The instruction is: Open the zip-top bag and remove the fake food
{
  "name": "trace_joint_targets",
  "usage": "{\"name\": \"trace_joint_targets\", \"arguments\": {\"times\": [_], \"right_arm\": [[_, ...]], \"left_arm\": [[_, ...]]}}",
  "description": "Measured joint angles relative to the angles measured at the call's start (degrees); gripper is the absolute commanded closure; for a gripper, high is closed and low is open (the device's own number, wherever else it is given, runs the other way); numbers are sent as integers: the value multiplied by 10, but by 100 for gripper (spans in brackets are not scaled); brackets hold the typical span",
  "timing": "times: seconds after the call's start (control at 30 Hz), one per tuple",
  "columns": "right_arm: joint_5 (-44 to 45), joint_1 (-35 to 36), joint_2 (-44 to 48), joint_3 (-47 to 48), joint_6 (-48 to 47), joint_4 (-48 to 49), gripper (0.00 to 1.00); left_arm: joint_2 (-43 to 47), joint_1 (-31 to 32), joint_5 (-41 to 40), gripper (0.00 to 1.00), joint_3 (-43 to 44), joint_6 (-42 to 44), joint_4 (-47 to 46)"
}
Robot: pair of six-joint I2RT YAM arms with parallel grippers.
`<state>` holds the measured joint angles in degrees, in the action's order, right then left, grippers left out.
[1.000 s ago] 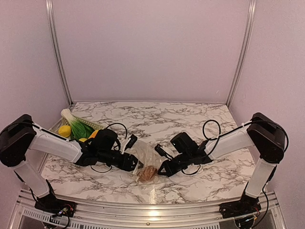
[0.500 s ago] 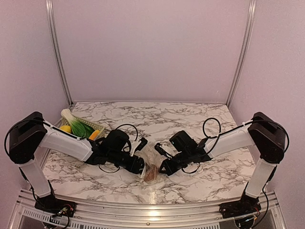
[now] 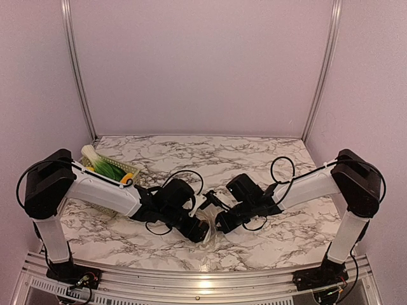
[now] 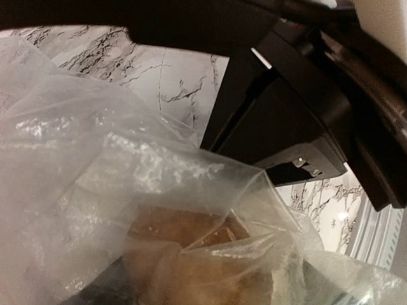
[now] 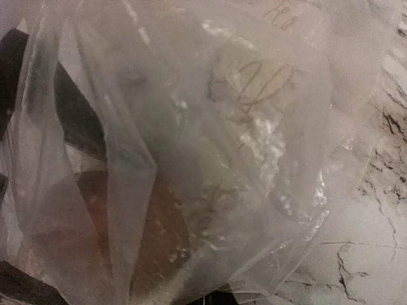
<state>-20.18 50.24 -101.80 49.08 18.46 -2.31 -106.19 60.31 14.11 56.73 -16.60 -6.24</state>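
Observation:
The zip-top bag (image 3: 210, 218) is bunched between my two grippers at the table's front middle. It fills the left wrist view (image 4: 95, 159) and the right wrist view (image 5: 254, 127). The brown round lump (image 4: 184, 244) sits inside it, seen through the plastic, also in the right wrist view (image 5: 152, 235). My left gripper (image 3: 201, 230) has its dark fingers (image 4: 89, 291) wide apart on either side of the plastic-wrapped lump. My right gripper (image 3: 220, 223) pinches the bag's edge, its tips (image 5: 216, 297) just showing at the bottom.
The pale green basket (image 3: 117, 170) stands at the left edge of the table. It holds a green vegetable (image 3: 103, 164) and a yellow-orange piece (image 3: 127, 180). My left arm lies just in front of it. The right gripper's black body (image 4: 280, 127) is close to the left wrist.
My left gripper has moved right and forward over the bag and now covers the brown lump from above. The bag has bunched up against the right gripper, which has hardly moved.

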Motion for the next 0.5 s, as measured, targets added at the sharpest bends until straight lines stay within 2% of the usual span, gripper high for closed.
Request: {"name": "trace_joint_targets", "arguments": {"times": [0.13, 0.23, 0.37, 0.5], "right_arm": [[0, 0, 0, 0, 1, -1, 100], [0, 0, 0, 0, 1, 0, 100], [0, -3, 0, -1, 1, 1, 100], [-5, -7, 0, -6, 1, 10, 100]], "left_arm": [[-19, 16, -43, 15, 22, 11, 26], [-19, 20, -72, 22, 24, 15, 35], [-10, 20, -98, 36, 8, 10, 28], [21, 11, -101, 41, -35, -3, 12]]}}
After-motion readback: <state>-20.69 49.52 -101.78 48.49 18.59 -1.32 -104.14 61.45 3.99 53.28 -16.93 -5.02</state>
